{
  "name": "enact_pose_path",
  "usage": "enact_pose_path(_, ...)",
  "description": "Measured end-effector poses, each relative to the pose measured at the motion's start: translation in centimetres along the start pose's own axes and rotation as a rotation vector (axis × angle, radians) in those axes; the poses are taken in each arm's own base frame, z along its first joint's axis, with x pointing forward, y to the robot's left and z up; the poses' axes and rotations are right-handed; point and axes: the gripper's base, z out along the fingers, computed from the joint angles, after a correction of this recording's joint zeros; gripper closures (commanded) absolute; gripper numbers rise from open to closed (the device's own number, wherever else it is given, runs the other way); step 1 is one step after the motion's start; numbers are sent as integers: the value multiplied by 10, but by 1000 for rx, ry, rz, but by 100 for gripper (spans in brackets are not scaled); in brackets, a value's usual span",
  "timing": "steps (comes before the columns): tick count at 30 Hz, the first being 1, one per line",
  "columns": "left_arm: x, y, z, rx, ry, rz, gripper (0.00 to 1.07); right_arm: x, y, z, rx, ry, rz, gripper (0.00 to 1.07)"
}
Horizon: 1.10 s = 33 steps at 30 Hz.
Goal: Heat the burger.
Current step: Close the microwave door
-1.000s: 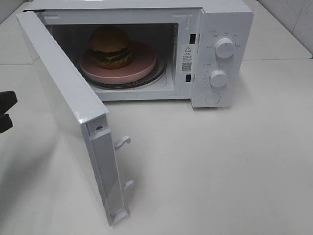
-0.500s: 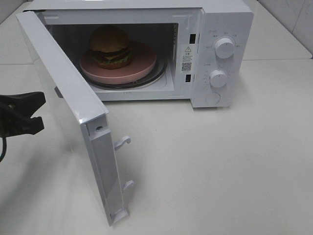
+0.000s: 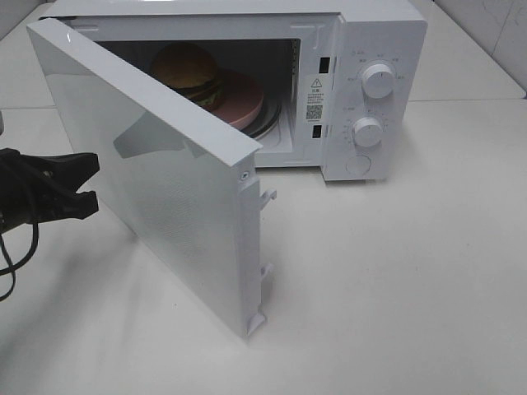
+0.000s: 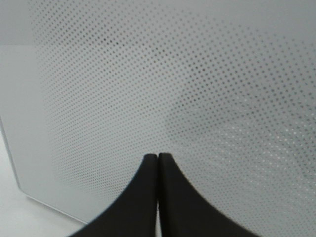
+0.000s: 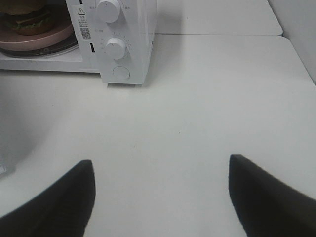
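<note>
Black and clenched on nothing, our left gripper (image 4: 158,160) sits close to the dotted outer face of the half-open door (image 3: 165,185). Our right gripper (image 5: 160,197) hangs released above the table (image 5: 197,123). Behind the door we see the burger (image 3: 188,67) on a pink plate (image 3: 245,104) inside the microwave (image 3: 383,33).

Tan burger (image 3: 186,69), dotted white door (image 3: 165,185)

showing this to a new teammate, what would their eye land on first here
The big white microwave door, standing half open, fills the left middle of the high view. Behind it, inside the oven, the burger sits on a pink plate. The shut left gripper points at the door's outer face from the left.
</note>
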Motion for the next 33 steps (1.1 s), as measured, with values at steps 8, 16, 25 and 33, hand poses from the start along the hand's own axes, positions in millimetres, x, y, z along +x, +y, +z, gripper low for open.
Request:
enact_pose_path(8,-6,-12,11,18,-10,45,107,0,0,0,0,0,0,33)
enact_pose_path(16,-16,-17,24,4,-30,96,107,0,0,0,0,0,0,33)
enact_pose_path(25,-19,-24,43,19,-43,96,107,0,0,0,0,0,0,33)
enact_pose_path(33,-25,-35,53,28,-58,105,107,0,0,0,0,0,0,33)
